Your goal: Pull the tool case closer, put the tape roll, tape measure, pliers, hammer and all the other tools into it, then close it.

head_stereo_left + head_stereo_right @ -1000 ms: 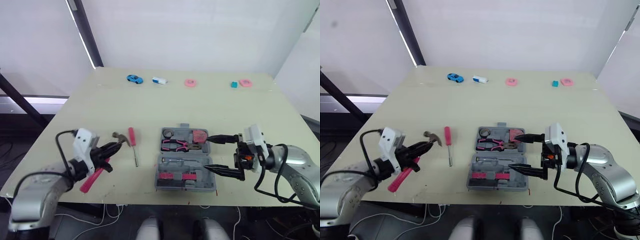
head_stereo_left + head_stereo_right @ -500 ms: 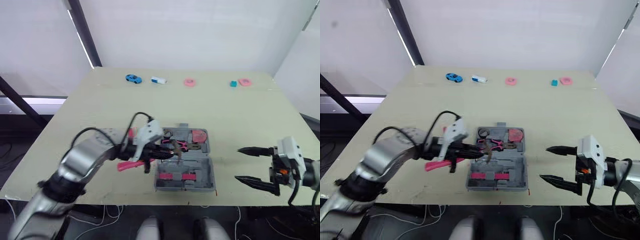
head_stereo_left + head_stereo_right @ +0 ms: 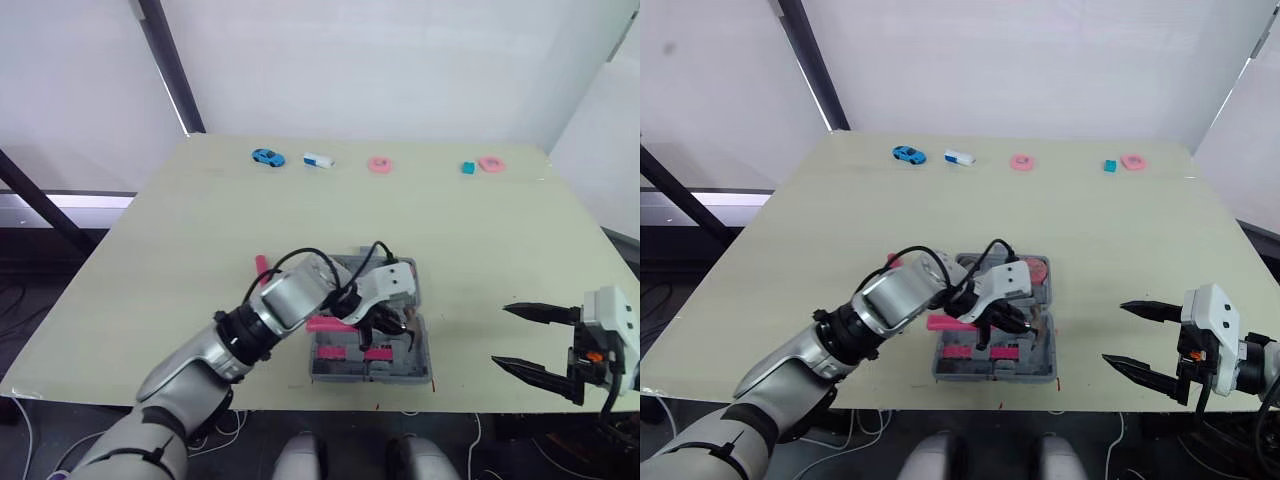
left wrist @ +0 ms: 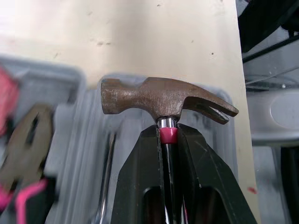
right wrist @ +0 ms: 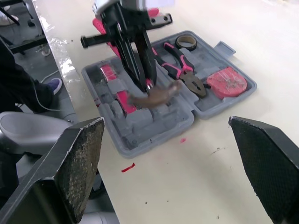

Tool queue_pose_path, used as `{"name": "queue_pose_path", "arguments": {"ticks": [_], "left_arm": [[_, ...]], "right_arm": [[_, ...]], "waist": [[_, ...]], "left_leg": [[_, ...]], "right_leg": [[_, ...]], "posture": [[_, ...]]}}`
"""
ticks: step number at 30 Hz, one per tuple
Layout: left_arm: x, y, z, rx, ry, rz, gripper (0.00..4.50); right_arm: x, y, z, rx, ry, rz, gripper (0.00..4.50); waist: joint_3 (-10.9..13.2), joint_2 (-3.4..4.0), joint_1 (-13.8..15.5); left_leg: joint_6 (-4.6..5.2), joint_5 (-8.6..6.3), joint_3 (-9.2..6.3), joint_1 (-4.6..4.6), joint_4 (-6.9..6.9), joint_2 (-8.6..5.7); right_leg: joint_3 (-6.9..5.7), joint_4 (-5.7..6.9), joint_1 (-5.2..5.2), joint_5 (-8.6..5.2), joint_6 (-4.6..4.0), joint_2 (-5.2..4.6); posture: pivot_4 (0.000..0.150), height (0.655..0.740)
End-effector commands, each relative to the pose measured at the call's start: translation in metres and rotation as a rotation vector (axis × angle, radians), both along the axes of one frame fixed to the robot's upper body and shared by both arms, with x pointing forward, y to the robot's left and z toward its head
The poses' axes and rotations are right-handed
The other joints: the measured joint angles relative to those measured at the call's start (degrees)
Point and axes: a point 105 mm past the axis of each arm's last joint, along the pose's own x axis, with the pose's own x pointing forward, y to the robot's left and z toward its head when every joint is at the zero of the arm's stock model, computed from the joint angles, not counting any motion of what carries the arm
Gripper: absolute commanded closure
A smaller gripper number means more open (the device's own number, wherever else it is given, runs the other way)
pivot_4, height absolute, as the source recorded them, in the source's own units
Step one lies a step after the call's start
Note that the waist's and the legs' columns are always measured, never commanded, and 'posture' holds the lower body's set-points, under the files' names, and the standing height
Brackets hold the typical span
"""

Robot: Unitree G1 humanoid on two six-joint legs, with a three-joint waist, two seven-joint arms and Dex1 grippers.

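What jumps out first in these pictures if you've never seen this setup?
The left gripper stands out first: it is shut on the hammer, holding its head just above the near half of the open tool case by the table's front edge. In the case's far half lie pliers, a pink tape measure and a tape roll. The right gripper hangs open to the right of the case.

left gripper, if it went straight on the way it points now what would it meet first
The left gripper is shut on the hammer, head leading. Straight ahead lies the open tool case, so the head would probably meet its grey tray first; the gap between them is unclear.
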Motion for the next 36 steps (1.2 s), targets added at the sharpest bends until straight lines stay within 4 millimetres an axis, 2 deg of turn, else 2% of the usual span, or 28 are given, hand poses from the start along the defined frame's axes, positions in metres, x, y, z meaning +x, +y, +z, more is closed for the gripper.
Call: {"name": "queue_pose_path", "arguments": {"ticks": [1,8,22,24,25,27,28,33,36], "left_arm": [[0.004,-0.009,0.002,0.026,-0.043,-0.006,4.46],[0.008,-0.013,-0.012,0.096,-0.067,-0.009,4.46],[0.001,-0.021,-0.027,0.147,-0.091,-0.048,4.46],[0.003,-0.020,-0.026,0.142,-0.094,-0.048,3.49],[0.004,-0.018,-0.024,0.138,-0.102,-0.043,3.15],[0.009,-0.016,-0.018,0.106,-0.109,-0.024,2.15],[0.009,-0.013,-0.012,0.084,-0.105,-0.028,1.81],[0.011,0.006,0.018,-0.099,-0.046,-0.050,1.81],[0.013,0.022,0.027,-0.234,-0.007,-0.070,1.81]], "right_arm": [[0.000,-0.007,0.010,-0.025,-0.055,-0.020,0.00],[0.000,-0.019,0.011,-0.051,-0.056,-0.041,0.00],[-0.002,-0.016,0.009,-0.048,-0.062,-0.055,0.00],[-0.002,-0.016,0.009,-0.048,-0.061,-0.055,0.00],[-0.002,-0.016,0.009,-0.049,-0.061,-0.054,0.00],[-0.003,-0.016,0.009,-0.048,-0.060,-0.053,0.00],[-0.003,-0.015,0.009,-0.048,-0.059,-0.052,0.00],[-0.002,-0.014,0.007,-0.042,-0.055,-0.047,0.00],[-0.001,-0.012,0.005,-0.035,-0.055,-0.042,0.00]], "waist": [[0.00,0.01,-0.14],[0.00,0.04,0.07],[-0.01,0.05,0.07],[-0.01,0.05,0.08],[-0.01,0.05,0.08],[-0.01,0.05,0.09],[-0.01,0.06,0.07],[-0.01,0.08,-0.24],[-0.03,0.13,-0.09]], "left_leg": [[0.00,0.00,0.00,0.00,0.00,0.00],[0.00,0.00,-0.01,0.00,0.00,-0.02],[0.00,0.00,-0.01,0.00,0.00,-0.02],[0.00,0.00,-0.01,0.00,0.00,-0.02],[0.00,0.00,-0.01,0.00,0.00,-0.03],[0.00,0.00,0.00,0.00,0.01,-0.03],[0.00,0.00,-0.01,0.00,0.02,-0.03],[0.00,0.00,-0.01,0.04,0.00,-0.01],[0.00,0.00,-0.01,0.03,0.01,0.00]], "right_leg": [[0.01,0.00,0.00,0.00,0.00,0.01],[0.07,0.01,0.00,-0.02,-0.02,0.02],[0.10,0.01,0.00,-0.01,-0.01,0.03],[0.10,0.02,0.00,-0.02,-0.01,0.02],[0.10,0.01,0.00,-0.02,-0.01,0.02],[0.11,0.01,0.00,-0.01,-0.01,0.02],[0.11,0.02,0.00,-0.01,-0.01,0.02],[0.13,0.05,0.00,-0.02,-0.02,0.05],[0.11,0.06,0.00,0.01,-0.05,0.04]], "posture": [[0.150,0.7400],[0.150,0.7400],[0.150,0.7400],[0.150,0.7400],[0.150,0.7400],[0.150,0.7400],[0.150,0.7400],[0.150,0.7400],[0.150,0.7400]]}}
